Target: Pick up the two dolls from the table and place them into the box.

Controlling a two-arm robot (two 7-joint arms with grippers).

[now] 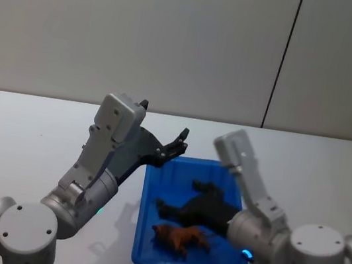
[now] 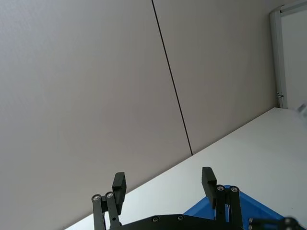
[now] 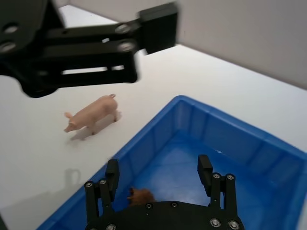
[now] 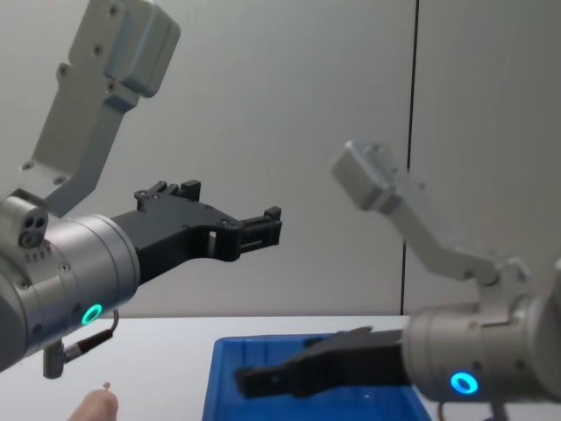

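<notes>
The blue box stands on the white table between my arms. The reddish-brown doll lies inside it, seen again under my right wrist as a brown tuft. My right gripper hangs open low inside the box, just above that doll, with nothing between its fingers. The peach-pink doll, a small pig, stands on the table just outside the box's left wall. My left gripper is raised above the box's far left corner, open and empty.
The tabletop spreads wide and bare behind the box and ends at a grey wall. The left arm's raised links stand over the table beside the box's left wall.
</notes>
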